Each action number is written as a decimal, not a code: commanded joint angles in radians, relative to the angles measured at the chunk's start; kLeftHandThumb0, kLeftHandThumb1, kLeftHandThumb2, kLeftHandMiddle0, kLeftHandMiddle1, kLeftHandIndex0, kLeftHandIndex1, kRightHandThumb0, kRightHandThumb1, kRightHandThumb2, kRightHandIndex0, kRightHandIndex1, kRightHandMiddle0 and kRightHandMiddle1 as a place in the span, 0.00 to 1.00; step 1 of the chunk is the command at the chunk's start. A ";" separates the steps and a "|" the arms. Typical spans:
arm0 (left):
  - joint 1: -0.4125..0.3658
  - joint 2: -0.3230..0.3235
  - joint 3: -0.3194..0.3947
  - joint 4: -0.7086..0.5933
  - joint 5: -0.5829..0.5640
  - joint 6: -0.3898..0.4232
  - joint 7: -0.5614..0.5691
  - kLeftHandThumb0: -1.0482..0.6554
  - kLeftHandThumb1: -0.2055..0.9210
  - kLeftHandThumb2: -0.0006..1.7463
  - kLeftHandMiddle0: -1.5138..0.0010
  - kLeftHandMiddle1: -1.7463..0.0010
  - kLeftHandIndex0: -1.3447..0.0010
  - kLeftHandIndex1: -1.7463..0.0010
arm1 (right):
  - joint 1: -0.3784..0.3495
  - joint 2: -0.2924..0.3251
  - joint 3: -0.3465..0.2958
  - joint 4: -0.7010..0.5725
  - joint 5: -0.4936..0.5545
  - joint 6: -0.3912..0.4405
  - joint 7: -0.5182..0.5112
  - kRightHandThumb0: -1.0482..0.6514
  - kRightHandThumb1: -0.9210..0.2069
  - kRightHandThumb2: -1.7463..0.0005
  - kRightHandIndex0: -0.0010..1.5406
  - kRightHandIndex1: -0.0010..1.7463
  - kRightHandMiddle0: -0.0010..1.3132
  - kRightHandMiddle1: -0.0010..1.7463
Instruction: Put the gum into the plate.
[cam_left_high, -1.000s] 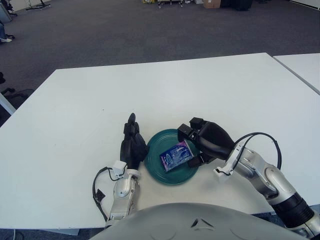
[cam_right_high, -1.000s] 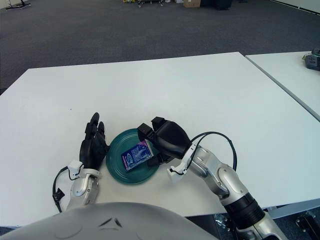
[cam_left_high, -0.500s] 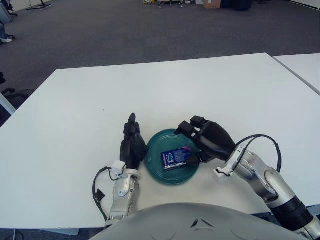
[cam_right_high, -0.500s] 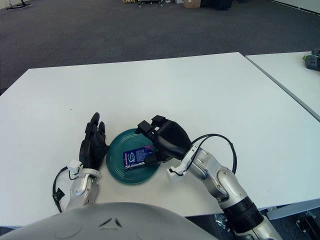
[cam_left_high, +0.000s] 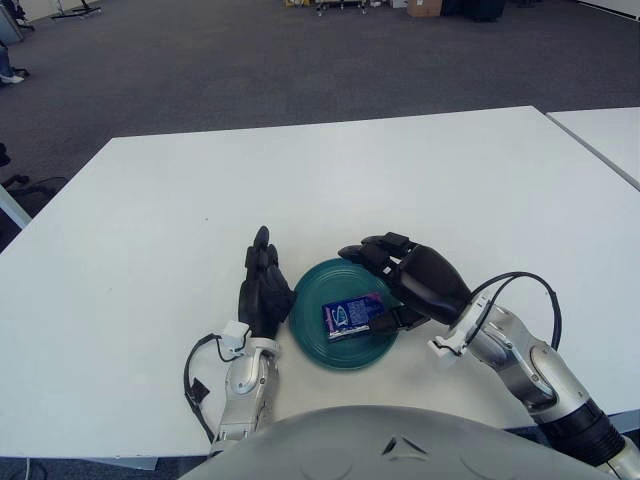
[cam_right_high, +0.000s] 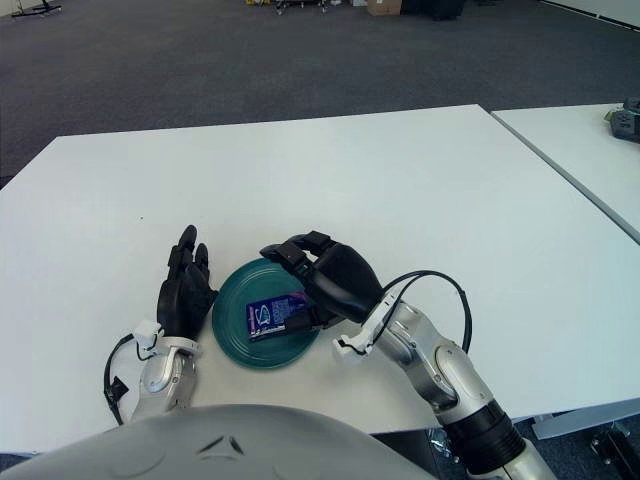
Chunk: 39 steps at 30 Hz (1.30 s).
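The gum (cam_left_high: 352, 316), a blue and purple packet, lies flat inside the teal plate (cam_left_high: 312, 342) near the table's front edge. My right hand (cam_left_high: 368, 286) hovers over the plate's right side with its fingers spread above the rim. Its thumb rests by the packet's right end, and the hand grips nothing. My left hand (cam_left_high: 262, 285) rests on the table against the plate's left rim, fingers straight and relaxed, holding nothing. The gum also shows in the right eye view (cam_right_high: 277, 315).
The white table (cam_left_high: 330, 170) stretches wide behind the plate. A second white table (cam_left_high: 605, 130) stands at the right across a narrow gap. A black cable (cam_left_high: 520, 285) loops off my right wrist. Grey carpet lies beyond.
The gum has dropped from tilted in my right hand's grip to flat in the plate. The right hand's fingers have uncurled and spread. The left hand has not moved.
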 joint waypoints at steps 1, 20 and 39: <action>0.045 -0.061 -0.003 0.044 -0.010 0.049 0.006 0.00 1.00 0.54 0.97 0.99 1.00 0.90 | -0.002 0.009 -0.010 0.002 0.017 -0.003 -0.010 0.00 0.00 0.57 0.17 0.01 0.00 0.16; 0.057 -0.072 0.002 0.061 -0.016 0.005 -0.002 0.01 1.00 0.54 0.96 1.00 1.00 0.84 | -0.076 0.111 -0.060 0.246 0.464 0.200 0.242 0.00 0.00 0.51 0.02 0.00 0.00 0.01; 0.064 -0.061 0.004 0.096 0.001 -0.073 -0.012 0.00 1.00 0.59 0.96 1.00 1.00 0.82 | -0.080 0.465 -0.337 0.343 1.076 0.753 0.198 0.01 0.00 0.41 0.10 0.00 0.00 0.23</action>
